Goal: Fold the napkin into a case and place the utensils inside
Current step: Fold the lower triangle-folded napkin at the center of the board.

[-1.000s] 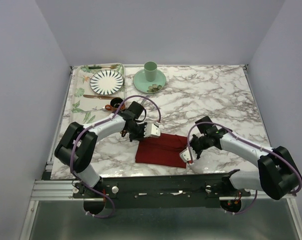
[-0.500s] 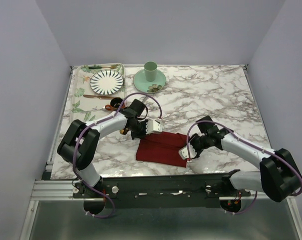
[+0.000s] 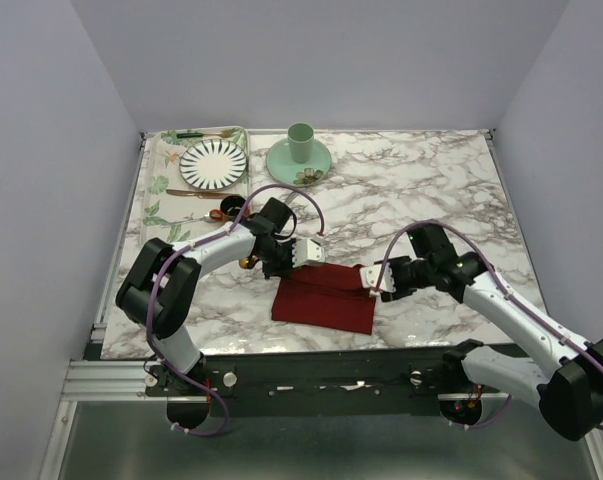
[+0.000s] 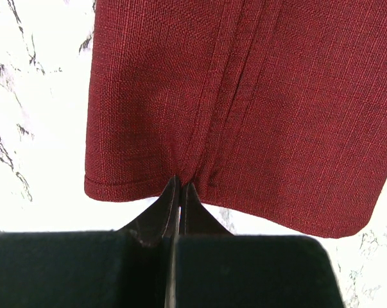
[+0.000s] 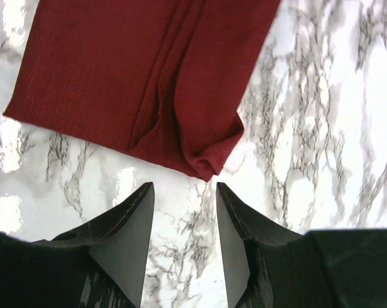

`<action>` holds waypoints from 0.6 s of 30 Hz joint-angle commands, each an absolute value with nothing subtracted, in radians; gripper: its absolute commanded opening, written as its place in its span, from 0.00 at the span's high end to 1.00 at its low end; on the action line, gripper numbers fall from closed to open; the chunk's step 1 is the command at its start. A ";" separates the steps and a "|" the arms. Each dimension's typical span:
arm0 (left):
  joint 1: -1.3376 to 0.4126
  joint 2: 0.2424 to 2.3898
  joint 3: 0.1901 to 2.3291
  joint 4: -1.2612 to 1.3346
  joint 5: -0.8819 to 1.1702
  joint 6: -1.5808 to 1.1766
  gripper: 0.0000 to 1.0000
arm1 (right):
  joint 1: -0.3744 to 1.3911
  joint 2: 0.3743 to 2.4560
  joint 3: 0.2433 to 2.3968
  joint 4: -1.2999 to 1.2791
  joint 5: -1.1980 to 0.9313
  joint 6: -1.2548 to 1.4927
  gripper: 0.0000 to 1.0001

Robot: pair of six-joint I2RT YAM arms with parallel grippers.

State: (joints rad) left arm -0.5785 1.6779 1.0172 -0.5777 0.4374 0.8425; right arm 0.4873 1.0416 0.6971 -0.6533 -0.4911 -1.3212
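1. Folded into a flattened dark red rectangle, the napkin [image 3: 323, 297] lies on the marble table [image 3: 421, 190] at its near middle, with a raised ridge running along the cloth's length.
2. At the napkin's far left end, the left gripper [image 4: 181, 185] has its jaws pressed together, and the tips meet on the hem just where the ridge begins, so they pinch the cloth there.
3. Just off the napkin's right end, the right gripper [image 5: 183, 187] has its jaws parted to a middling width with nothing between them. Its fingertips sit clear of the cloth, and the napkin's slightly rumpled far right corner points into the gap.
4. Both arms reach in towards the napkin from either side, the left from its far left and the right from its right.
5. Well beyond the napkin to the far left, a floral tray [image 3: 159, 190] carries a striped plate [image 3: 213, 163].
6. A thin green-handled utensil [image 3: 193, 134] lies on the side of the plate away from the napkin, and a thin brown-gold utensil [image 3: 193, 193] on the side towards it.
7. Straight beyond the napkin, well apart from it, a green cup [image 3: 300, 140] stands upright on a green saucer [image 3: 321, 163].
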 commanded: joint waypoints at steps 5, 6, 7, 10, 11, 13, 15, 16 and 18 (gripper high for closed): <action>-0.588 1.707 1.012 -0.603 0.422 0.835 1.00 | 0.443 1.112 0.831 -0.658 -0.572 -0.665 0.60; -0.588 1.707 1.014 -0.604 0.423 0.838 1.00 | 0.437 1.159 0.848 -0.647 -0.575 -0.616 0.62; -0.589 1.709 1.014 -0.604 0.423 0.838 1.00 | 0.433 1.184 0.867 -0.644 -0.568 -0.567 0.64; -0.589 1.707 1.017 -0.607 0.423 0.838 1.00 | 0.402 1.287 0.937 -0.643 -0.565 -0.405 0.67; -0.588 1.709 1.019 -0.609 0.423 0.836 1.00 | 0.391 1.310 0.945 -0.643 -0.569 -0.375 0.67; -0.589 1.709 1.020 -0.609 0.422 0.838 1.00 | 0.387 1.360 0.959 -0.646 -0.571 -0.316 0.67; -0.588 1.709 1.020 -0.609 0.420 0.836 1.00 | 0.388 1.388 0.957 -0.644 -0.565 -0.269 0.67; -0.589 1.709 1.019 -0.609 0.422 0.838 1.00 | 0.387 1.419 0.954 -0.644 -0.560 -0.259 0.67; -0.588 1.709 1.017 -0.611 0.422 0.835 1.00 | 0.387 1.451 0.953 -0.641 -0.549 -0.239 0.67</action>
